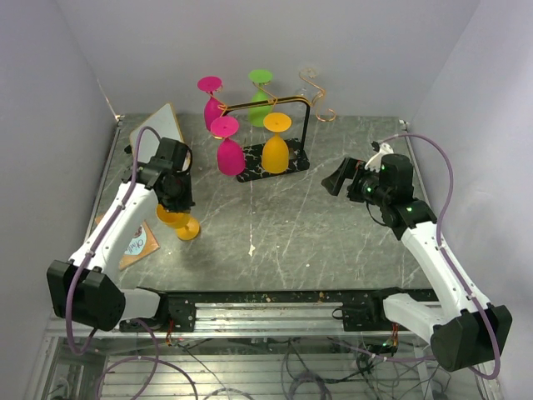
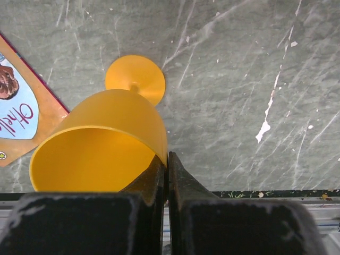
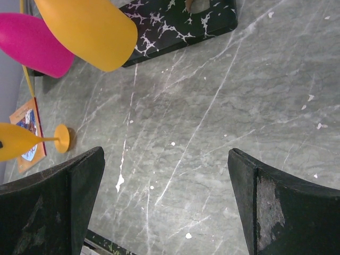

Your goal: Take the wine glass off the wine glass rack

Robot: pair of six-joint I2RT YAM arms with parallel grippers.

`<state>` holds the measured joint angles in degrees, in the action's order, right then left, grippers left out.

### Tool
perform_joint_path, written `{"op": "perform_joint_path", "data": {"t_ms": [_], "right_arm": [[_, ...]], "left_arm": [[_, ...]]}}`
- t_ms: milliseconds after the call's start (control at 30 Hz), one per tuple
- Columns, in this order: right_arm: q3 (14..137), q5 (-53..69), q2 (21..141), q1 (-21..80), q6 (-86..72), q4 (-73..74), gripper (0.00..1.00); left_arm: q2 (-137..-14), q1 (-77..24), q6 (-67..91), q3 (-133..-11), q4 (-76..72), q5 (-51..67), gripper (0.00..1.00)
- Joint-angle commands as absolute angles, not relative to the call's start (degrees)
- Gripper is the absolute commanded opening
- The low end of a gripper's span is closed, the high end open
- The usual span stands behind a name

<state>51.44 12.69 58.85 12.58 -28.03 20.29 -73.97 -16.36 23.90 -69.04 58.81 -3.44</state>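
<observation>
The wine glass rack (image 1: 287, 104) is gold wire on a black post, with a black veined base (image 1: 275, 169) at the back middle. Two pink glasses (image 1: 230, 154), a green one (image 1: 261, 104) and an orange one (image 1: 276, 150) hang on it upside down. My left gripper (image 1: 173, 202) is shut on the rim of another orange wine glass (image 2: 101, 141), one finger inside the bowl and one outside. The glass is tilted low over the table's left side, its foot (image 2: 135, 78) pointing away. My right gripper (image 3: 166, 154) is open and empty, right of the rack.
A printed card (image 2: 21, 117) lies on the table under my left arm. A white board (image 1: 158, 127) leans at the back left. The rack base (image 3: 180, 21) and the hanging orange glass (image 3: 87, 29) are ahead of my right gripper. Walls close in on three sides.
</observation>
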Motion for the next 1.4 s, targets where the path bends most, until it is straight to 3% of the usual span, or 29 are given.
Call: {"op": "perform_joint_path", "data": {"t_ms": [0,433,1033,1233,1367], "right_arm": [[52.06,13.51,58.16,12.3,-26.75,20.77,1.0],[52.12,15.34,59.49,12.26,-26.64,20.1,1.0],[52.62,19.11,61.42,12.26,-27.48,18.99,1.0],[53.14,24.22,62.93,12.39,-29.29,16.41,1.0],[54.56,28.17,65.45,12.75,-32.85,13.02,0.99]], "left_arm": [[-74.93,-15.08,20.3,-71.72,59.82,-3.44,0.07],[-80.03,-14.06,18.36,-72.4,60.1,-0.91,0.08],[-71.65,-14.06,20.01,-74.78,57.02,-1.06,0.56],[-63.22,-14.06,21.04,-73.26,50.55,3.02,0.64],[-56.37,-14.06,22.55,-68.85,41.82,11.66,0.66]]}}
